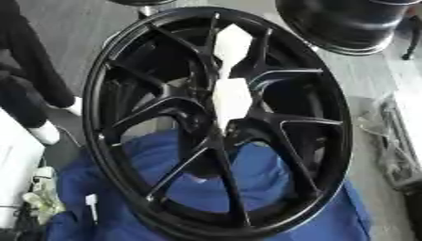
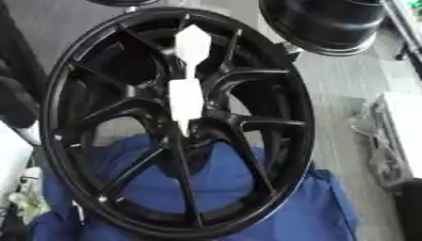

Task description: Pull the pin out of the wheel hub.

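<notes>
Black wheel hub fills the frame, tilted on blue cloth.
White pins sit at frame centre among the spokes; open floor at right; no robot hand is visible, so its state cannot be told.

You have two black wheels in sight: one spoked wheel hub lying tilted, and a second black rim behind it. Two white pins sit at the hub's centre, and one blue cloth lies beneath the hub.
</notes>
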Robot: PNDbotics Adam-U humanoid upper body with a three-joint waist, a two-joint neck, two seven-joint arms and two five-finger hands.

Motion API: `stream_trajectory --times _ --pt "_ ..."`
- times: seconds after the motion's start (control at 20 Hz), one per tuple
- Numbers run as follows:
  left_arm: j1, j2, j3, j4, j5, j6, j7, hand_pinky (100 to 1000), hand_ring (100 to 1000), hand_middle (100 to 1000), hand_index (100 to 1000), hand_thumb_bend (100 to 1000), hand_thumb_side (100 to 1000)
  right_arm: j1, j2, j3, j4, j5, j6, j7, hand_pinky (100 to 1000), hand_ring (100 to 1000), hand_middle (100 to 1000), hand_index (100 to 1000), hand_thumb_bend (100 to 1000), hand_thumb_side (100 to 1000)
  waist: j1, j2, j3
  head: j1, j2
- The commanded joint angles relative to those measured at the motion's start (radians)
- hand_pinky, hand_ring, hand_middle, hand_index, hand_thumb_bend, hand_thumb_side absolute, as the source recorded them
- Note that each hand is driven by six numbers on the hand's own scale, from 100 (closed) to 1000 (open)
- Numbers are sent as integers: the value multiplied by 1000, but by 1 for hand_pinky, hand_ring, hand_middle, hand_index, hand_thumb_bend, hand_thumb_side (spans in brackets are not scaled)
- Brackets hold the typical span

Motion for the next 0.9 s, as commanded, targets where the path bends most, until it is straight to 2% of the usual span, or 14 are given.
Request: stream_trajectory --times 0.05,0.35,0.5,0.55,0.9 --pt "-9 22 -1 -13 -6 1 -4 624 768 614 649 100 827 -34 -36 32 -32 -1 13 55 747 643 621 752 465 380 7 -29 -1 -2 3" --pt "-8 23 -3 -11 -7 3 -8 623 768 614 648 100 827 -83 -15 101 -21 -11 45 159 746 645 625 770 464 403 6 -32 -2 2 4" --pt "-7 23 -4 -11 -7 4 -9 623 768 615 648 100 829 -100 -2 113 -10 -7 56 212 746 646 627 777 495 389 6 -33 -2 2 5" --pt "-6 23 -4 -10 -7 4 -9 623 768 615 648 100 827 -103 1 115 -8 -5 58 228 746 647 627 779 471 406 6 -33 -3 3 6" --pt "-5 24 -4 -10 -7 5 -10 623 769 615 648 100 827 -111 16 144 -7 -6 75 289 745 645 628 791 481 417 5 -34 -4 5 9"
